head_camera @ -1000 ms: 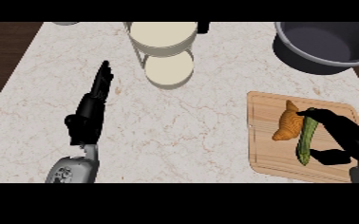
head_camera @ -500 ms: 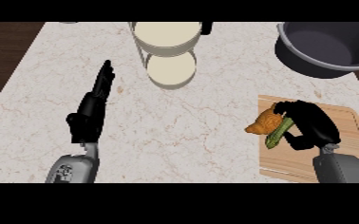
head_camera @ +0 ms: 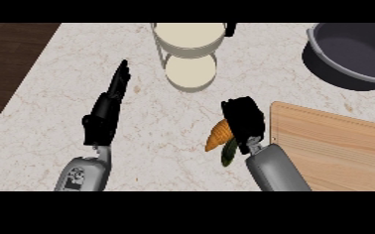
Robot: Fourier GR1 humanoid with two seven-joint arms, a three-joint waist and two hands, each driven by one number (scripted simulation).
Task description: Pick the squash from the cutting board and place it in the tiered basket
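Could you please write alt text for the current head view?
The right hand holds the squash above the counter, between the cutting board and the tiered basket. The left hand rests open at left.

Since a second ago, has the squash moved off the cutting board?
Yes. The squash, held in the right hand, now hangs left of the cutting board, nearer the tiered basket.

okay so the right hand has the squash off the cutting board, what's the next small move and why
Probably carry it up and to the left toward the tiered basket. The right hand is curled round the squash over bare counter, left of the cutting board, and the basket's cream trays sit further up the counter, with nothing in between. The left hand rests open at the left.
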